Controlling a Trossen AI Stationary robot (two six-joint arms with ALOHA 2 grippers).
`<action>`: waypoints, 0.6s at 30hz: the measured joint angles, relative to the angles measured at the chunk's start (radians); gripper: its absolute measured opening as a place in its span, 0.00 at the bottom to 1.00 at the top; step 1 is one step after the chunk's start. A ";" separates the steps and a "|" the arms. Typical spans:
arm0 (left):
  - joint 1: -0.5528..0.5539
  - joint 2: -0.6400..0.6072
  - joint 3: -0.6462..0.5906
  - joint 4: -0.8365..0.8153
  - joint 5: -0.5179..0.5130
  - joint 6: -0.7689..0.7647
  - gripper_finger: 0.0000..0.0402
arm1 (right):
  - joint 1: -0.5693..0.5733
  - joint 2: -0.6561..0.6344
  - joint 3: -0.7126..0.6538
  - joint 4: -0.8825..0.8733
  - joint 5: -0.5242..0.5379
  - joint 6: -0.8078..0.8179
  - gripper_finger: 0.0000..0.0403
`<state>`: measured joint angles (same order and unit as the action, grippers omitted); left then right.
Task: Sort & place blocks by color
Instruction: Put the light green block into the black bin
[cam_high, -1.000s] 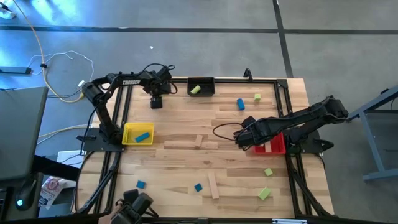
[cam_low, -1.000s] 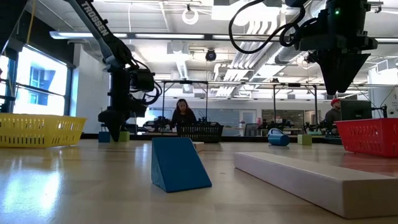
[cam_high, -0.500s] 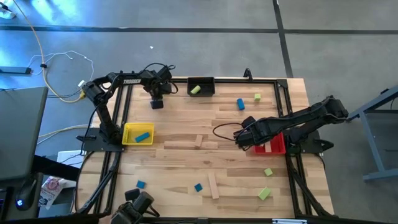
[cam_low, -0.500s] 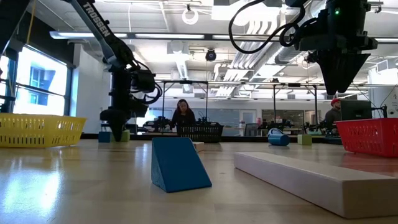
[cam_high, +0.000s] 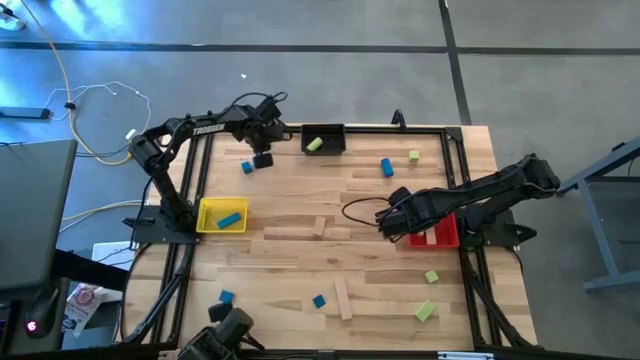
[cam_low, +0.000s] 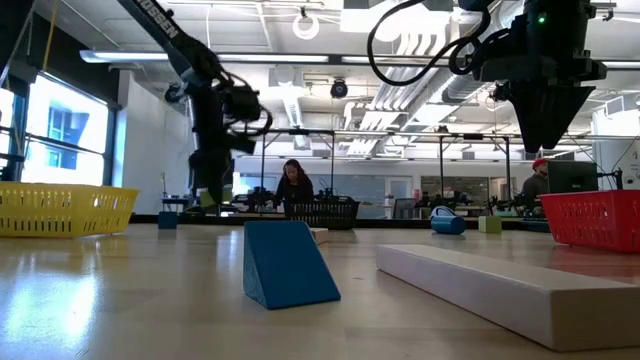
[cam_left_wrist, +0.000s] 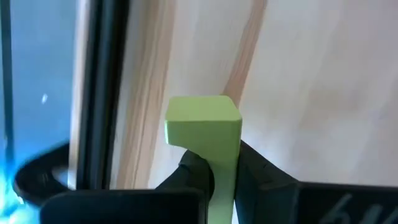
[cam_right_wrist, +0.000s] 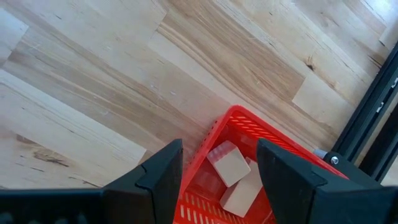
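Note:
My left gripper (cam_high: 262, 158) hangs over the table's far left part, shut on a lime green block (cam_left_wrist: 203, 118) that it holds above the wood; the low view shows that gripper (cam_low: 208, 192) raised. A blue block (cam_high: 246, 167) lies flat on the table just beside it. My right gripper (cam_high: 385, 222) stands open above the left rim of the red bin (cam_high: 437, 234), with nothing between its fingers (cam_right_wrist: 163, 165). Light wood blocks (cam_right_wrist: 228, 163) lie in that bin. My left gripper pinches the lime green block between its two fingers, on two opposite sides (cam_left_wrist: 225, 163) of the end nearer the gripper. The fingers (cam_left_wrist: 196, 175) come from above, pointing down. The block's free end sticks out past the fingertips, clear of the table.
A black bin (cam_high: 323, 140) at the far edge holds a green block. A yellow bin (cam_high: 205, 215) at the left holds a blue block (cam_high: 229, 219). Loose blue, green and wood blocks lie about, such as a blue one (cam_high: 386, 167), a green one (cam_high: 431, 276) and a wood bar (cam_high: 343, 298).
My left gripper has risen and moved toward the table's right edge, taking the lime green block up off the table. The blue block that stood beside it stays where it was and now shows uncovered.

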<state>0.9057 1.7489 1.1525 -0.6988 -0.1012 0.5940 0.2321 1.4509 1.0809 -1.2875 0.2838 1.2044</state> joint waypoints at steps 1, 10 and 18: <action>-0.007 -0.009 0.012 0.005 0.027 -0.009 0.04 | 0.000 0.000 0.000 0.002 0.003 0.000 0.47; -0.084 -0.028 0.084 0.179 0.204 -0.070 0.05 | 0.000 0.000 0.000 0.042 0.024 -0.020 0.47; -0.159 -0.028 0.084 0.421 0.251 -0.111 0.06 | 0.000 0.000 0.000 0.072 0.030 -0.043 0.47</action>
<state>0.7467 1.7210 1.2369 -0.2774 0.1493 0.4829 0.2317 1.4509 1.0809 -1.2157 0.3135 1.1618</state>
